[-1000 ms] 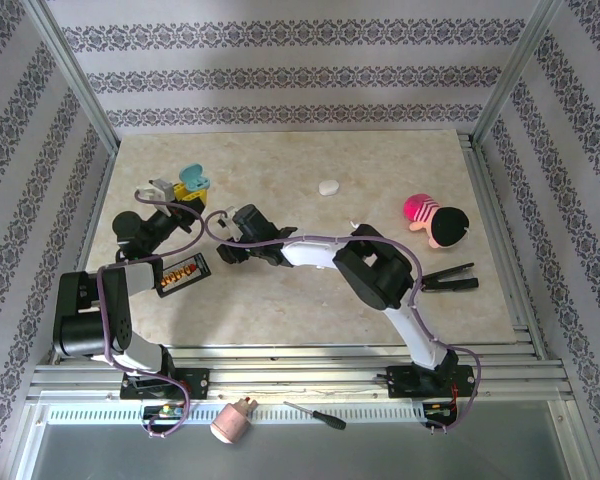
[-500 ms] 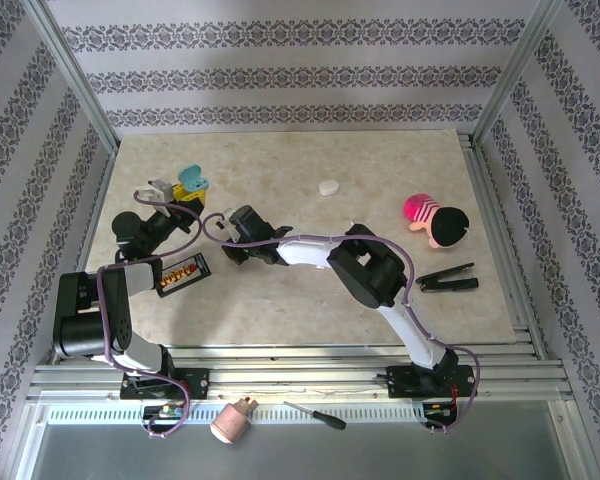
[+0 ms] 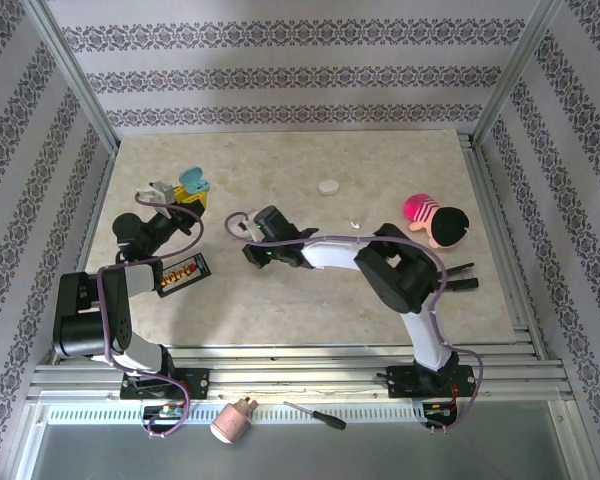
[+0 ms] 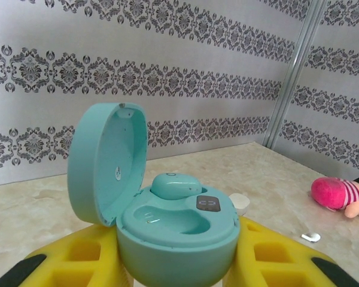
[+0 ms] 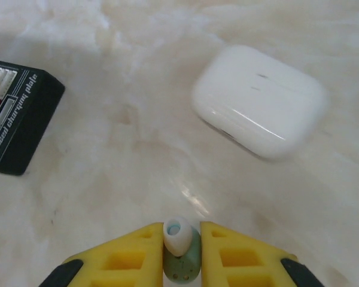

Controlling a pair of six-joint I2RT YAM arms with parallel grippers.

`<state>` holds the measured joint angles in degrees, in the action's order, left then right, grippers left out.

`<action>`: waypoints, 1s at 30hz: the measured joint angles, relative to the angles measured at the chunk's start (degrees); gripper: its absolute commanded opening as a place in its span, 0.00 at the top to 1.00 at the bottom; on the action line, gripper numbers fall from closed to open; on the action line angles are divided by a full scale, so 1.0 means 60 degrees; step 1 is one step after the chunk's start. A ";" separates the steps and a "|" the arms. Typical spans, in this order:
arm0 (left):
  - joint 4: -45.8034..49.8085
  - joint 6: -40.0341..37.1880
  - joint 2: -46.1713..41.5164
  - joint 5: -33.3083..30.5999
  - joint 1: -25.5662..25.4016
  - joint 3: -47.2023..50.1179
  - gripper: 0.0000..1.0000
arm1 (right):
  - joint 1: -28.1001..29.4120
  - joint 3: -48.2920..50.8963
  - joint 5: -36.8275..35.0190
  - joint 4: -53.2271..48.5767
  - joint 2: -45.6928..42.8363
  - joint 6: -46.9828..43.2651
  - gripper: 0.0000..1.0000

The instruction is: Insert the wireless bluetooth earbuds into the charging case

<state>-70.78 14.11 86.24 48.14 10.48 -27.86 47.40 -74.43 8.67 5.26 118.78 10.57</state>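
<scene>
My left gripper [image 4: 178,266] is shut on the open teal charging case [image 4: 185,239], holding it up with the lid tipped back to the left. One teal earbud [image 4: 175,185] sits in the far socket; the near socket is empty. From above, that case [image 3: 193,181] is at the table's left. My right gripper [image 5: 180,230] is shut on a second teal earbud [image 5: 178,240] with a white silicone tip, a little above the marble. From above, the right gripper [image 3: 254,252] is left of the table's centre. A tiny white earbud [image 3: 354,224] lies loose on the table.
A white rounded case [image 5: 258,100] lies on the marble ahead of my right gripper, and a black box [image 5: 15,116] is to its left. A white oval object [image 3: 328,187], a pink plush toy [image 3: 432,222] and a black clip [image 3: 460,284] lie on the table's right half.
The right gripper has shut on the teal earbud and the right arm has drawn back to the right with it. The left arm with the case has stayed put.
</scene>
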 measured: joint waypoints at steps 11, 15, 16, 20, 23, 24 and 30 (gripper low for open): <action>0.0022 -0.0288 0.0000 -0.0004 -0.1326 0.0000 0.80 | -0.1257 0.3260 -0.0277 -0.0146 -0.2965 0.0353 0.81; 0.0095 -0.0415 0.0015 -0.0004 -0.1705 0.0000 0.80 | -0.1173 0.3650 -0.0302 -0.0532 -0.3275 0.0433 0.80; 0.0091 -0.0433 0.0044 0.0000 -0.1770 0.0000 0.80 | -0.1118 0.3676 -0.0310 -0.0634 -0.3271 0.0433 0.80; 0.0087 -0.0426 0.0270 0.0004 -0.1880 0.0000 0.80 | -0.0834 0.3661 -0.0441 -0.1027 -0.3191 0.0430 0.80; 0.0087 -0.0379 0.0459 0.0007 -0.1880 0.0000 0.80 | -0.0583 0.3610 -0.0521 -0.1213 -0.2918 0.0459 0.78; 0.0087 -0.0357 0.0484 0.0007 -0.1880 0.0000 0.80 | -0.0525 0.3610 -0.0550 -0.1279 -0.2849 0.0459 0.77; 0.0084 -0.0350 0.0495 0.0004 -0.1880 0.0000 0.80 | -0.0419 0.3610 -0.0619 -0.1453 -0.2816 0.0499 0.57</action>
<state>-70.28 12.01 89.21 48.16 -0.80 -27.86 44.88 -52.77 4.95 -3.46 101.89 13.56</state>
